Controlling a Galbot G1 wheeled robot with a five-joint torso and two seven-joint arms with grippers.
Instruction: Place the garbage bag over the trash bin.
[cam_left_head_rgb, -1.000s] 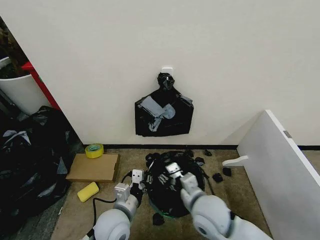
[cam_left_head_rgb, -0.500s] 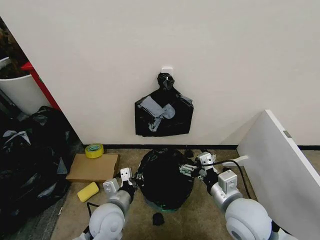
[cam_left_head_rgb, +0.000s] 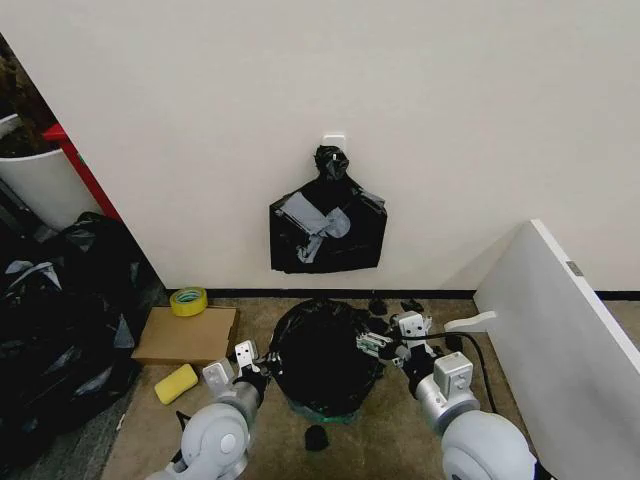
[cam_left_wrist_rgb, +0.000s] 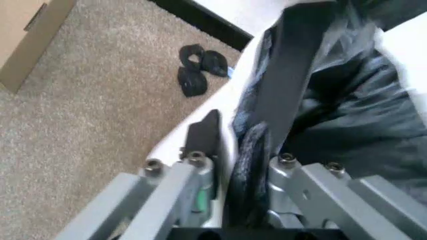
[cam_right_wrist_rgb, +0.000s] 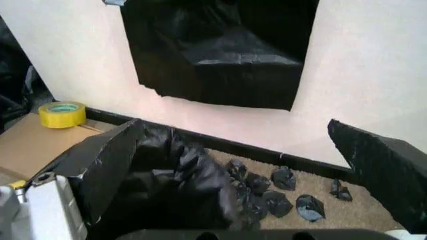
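Left hand (cam_left_head_rgb: 255, 372): low at the bin's left flank, fingers (cam_left_wrist_rgb: 200, 172) clamped on the bag's (cam_left_head_rgb: 322, 352) edge. Right hand (cam_left_head_rgb: 385, 345): at the opposite flank, spread wide, bag film against one finger. Bag: draped over the bin (cam_left_wrist_rgb: 230, 107) on the carpet, between both hands, equally near each.

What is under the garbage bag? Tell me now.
The garbage bag covers the trash bin; only a pale greenish strip shows near the floor. Its inside is hidden.

Yellow tape roll (cam_left_head_rgb: 188, 301) on flat cardboard (cam_left_head_rgb: 187, 335), yellow sponge (cam_left_head_rgb: 176, 383) beside it, white board (cam_left_head_rgb: 560, 335) leaning right
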